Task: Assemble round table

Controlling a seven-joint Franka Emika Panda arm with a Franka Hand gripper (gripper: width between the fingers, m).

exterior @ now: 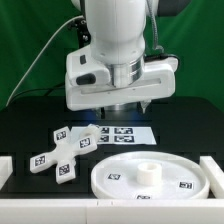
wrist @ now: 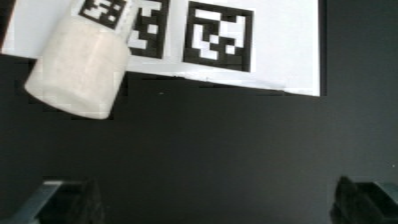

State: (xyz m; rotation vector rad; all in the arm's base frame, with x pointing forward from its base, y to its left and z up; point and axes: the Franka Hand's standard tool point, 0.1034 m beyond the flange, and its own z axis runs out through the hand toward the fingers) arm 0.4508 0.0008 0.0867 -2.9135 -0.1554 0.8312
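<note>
Pincer [wrist: 214, 205], jaws wide apart and empty, hovers over the black tabletop [wrist: 196, 150] beside the marker board [wrist: 249, 50]. Apparent step: fetching the short post [wrist: 75, 70]; next, centre over it and descend.

Black tabletop [exterior: 28, 128]. The marker board [exterior: 122, 133] lies flat mid-table, far side. The cross-shaped foot piece [exterior: 60, 157] is on the exterior view's left, just beside the board. The round disc [exterior: 175, 163] is near side, toward the exterior view's right. The short post [wrist: 75, 68] lies on its side, overlapping the board's edge.
</note>
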